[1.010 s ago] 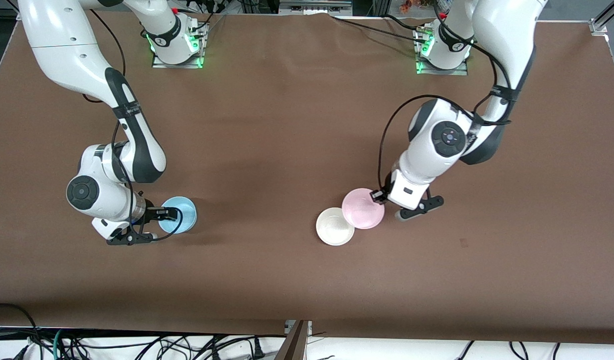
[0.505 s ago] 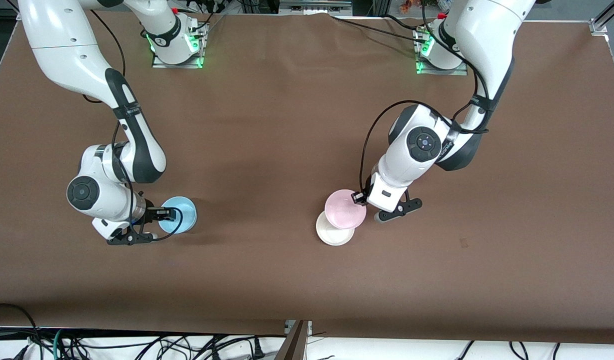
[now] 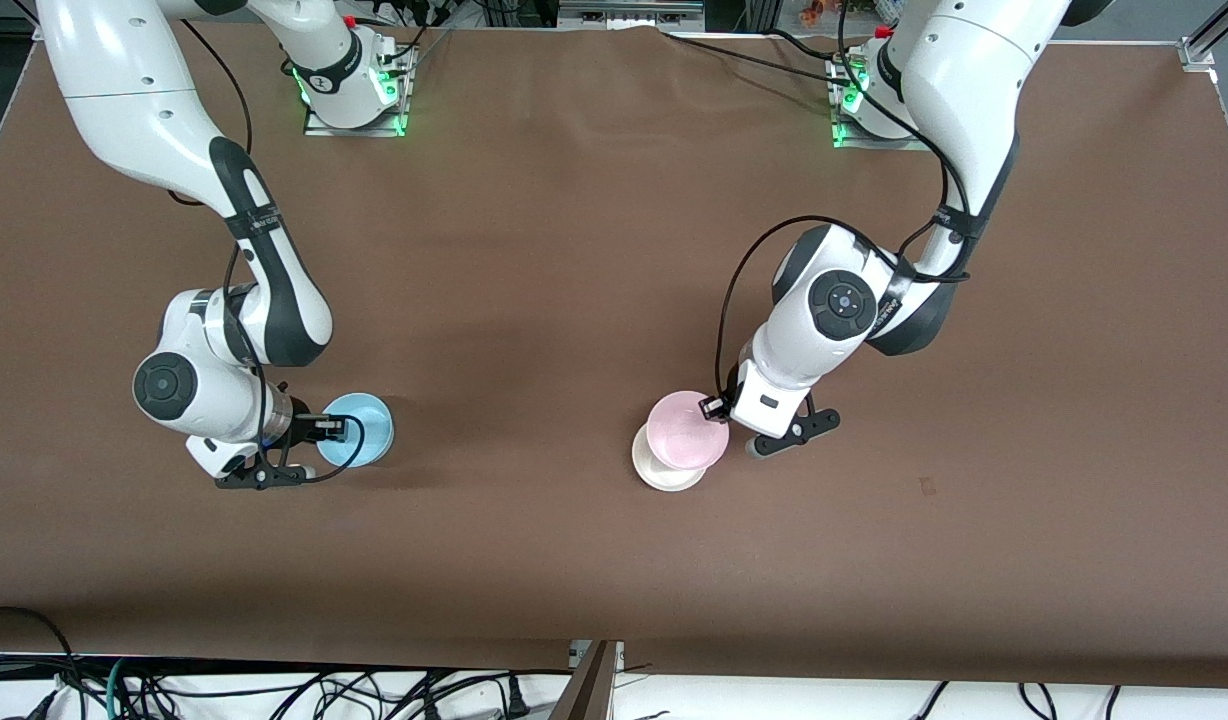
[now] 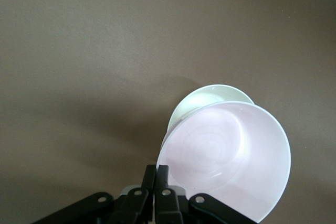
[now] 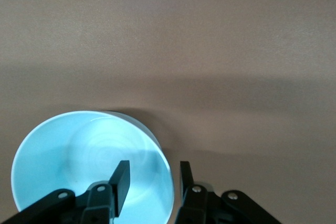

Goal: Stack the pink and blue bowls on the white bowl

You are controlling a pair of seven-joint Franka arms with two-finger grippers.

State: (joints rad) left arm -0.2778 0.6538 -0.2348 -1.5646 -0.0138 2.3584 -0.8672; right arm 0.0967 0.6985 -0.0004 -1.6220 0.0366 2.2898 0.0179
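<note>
My left gripper [image 3: 716, 407] is clamped on the pink bowl's [image 3: 686, 429] rim, fingers [image 4: 156, 178] pinched together on it. The pink bowl is in the air, tilted, over the white bowl [image 3: 664, 470], overlapping most of it; can't tell if they touch. The white bowl sits on the table [image 3: 574, 250] toward my left arm's end. My right gripper [image 3: 342, 428] straddles the blue bowl's [image 3: 359, 428] rim, fingers [image 5: 120, 179] apart, one inside, one outside. The blue bowl rests on the table toward my right arm's end.
</note>
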